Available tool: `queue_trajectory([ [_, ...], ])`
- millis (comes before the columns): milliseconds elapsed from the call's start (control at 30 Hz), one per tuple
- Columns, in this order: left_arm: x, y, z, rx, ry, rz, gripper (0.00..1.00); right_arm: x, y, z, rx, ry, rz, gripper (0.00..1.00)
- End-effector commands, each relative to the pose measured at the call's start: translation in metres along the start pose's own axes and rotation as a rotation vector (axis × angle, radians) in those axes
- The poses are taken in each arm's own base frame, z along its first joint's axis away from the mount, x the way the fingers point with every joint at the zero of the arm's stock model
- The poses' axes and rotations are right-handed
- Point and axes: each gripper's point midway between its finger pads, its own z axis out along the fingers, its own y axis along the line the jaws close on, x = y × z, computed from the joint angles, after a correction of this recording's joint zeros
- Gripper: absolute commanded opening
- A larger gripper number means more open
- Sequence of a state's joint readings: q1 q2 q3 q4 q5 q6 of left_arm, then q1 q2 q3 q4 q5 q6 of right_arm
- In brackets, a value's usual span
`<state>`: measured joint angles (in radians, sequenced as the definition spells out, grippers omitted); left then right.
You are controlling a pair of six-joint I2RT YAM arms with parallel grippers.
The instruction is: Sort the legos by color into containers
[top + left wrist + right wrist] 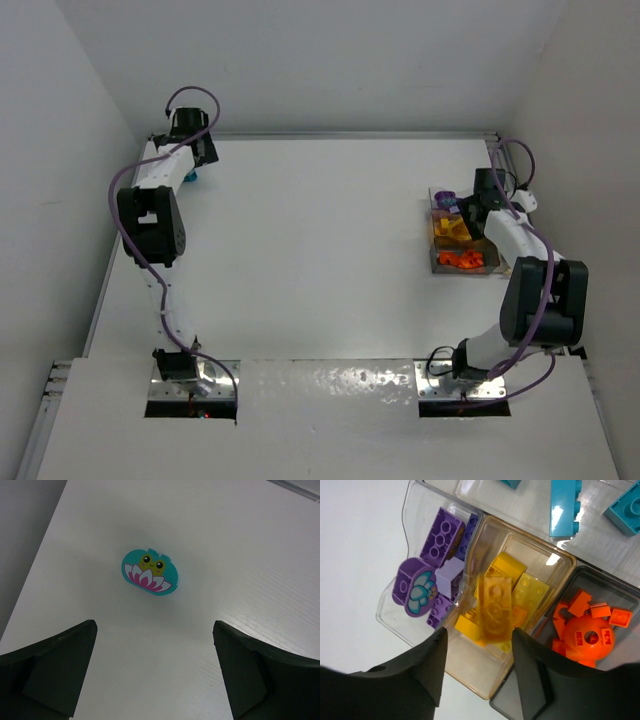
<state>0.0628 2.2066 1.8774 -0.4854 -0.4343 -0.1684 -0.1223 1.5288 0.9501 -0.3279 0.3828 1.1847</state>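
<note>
One teal lego [149,573] lies flat on the table [250,545] near the far left corner, frog print up. Its long axis runs across our left gripper [155,627], whose fingers are spread wide. Our right gripper [479,635] hangs released over the containers [395,620]. A blurry yellow brick [495,607] there points lengthwise away from it.

Left of the containers [463,242], the table [320,260] lies open for passage. Above them the right gripper [479,650] hangs, blocking descent. The side wall [590,150] crowds their right.
</note>
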Motion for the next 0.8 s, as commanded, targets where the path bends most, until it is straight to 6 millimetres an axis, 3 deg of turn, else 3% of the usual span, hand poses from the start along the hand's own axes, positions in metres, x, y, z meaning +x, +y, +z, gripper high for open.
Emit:
queue_trajectory([
  [0,-0.037,0.008,-0.017,0.013,-0.106,-0.049,1.0,-0.022,0.019,-0.003,-0.039,-0.071,0.054,0.59],
  [133,-0.04,0.01,-0.016,0.013,-0.115,-0.05,1.0,-0.026,0.025,-0.002,-0.047,-0.076,0.017,0.67],
  [333,-0.044,0.014,-0.006,0.02,-0.116,-0.067,1.0,-0.037,0.056,-0.019,-0.174,-0.073,-0.104,0.64],
  [467,-0.029,-0.004,0.017,0.093,-0.041,-0.056,1.0,-0.036,0.087,-0.045,-0.301,-0.07,-0.249,0.63],
  [500,-0.034,-0.006,0.021,0.105,-0.065,-0.048,1.0,-0.031,0.093,-0.052,-0.326,-0.071,-0.28,0.64],
  [533,-0.037,-0.006,0.026,0.092,-0.077,-0.041,1.0,-0.029,0.097,-0.057,-0.344,-0.075,-0.301,0.64],
  [567,-0.024,-0.002,0.04,0.07,-0.042,-0.011,1.0,-0.027,0.1,-0.061,-0.362,-0.075,-0.333,0.64],
  [600,-0.039,-0.001,0.04,0.072,-0.063,-0.014,1.0,-0.024,0.106,-0.069,-0.391,-0.076,-0.35,0.65],
  [667,-0.026,0.0,0.055,0.077,-0.011,0.005,1.0,-0.022,0.111,-0.078,-0.416,-0.077,-0.391,0.66],
  [767,-0.021,-0.003,0.056,0.116,0.027,-0.029,1.0,-0.012,0.112,-0.088,-0.426,-0.078,-0.427,0.66],
])
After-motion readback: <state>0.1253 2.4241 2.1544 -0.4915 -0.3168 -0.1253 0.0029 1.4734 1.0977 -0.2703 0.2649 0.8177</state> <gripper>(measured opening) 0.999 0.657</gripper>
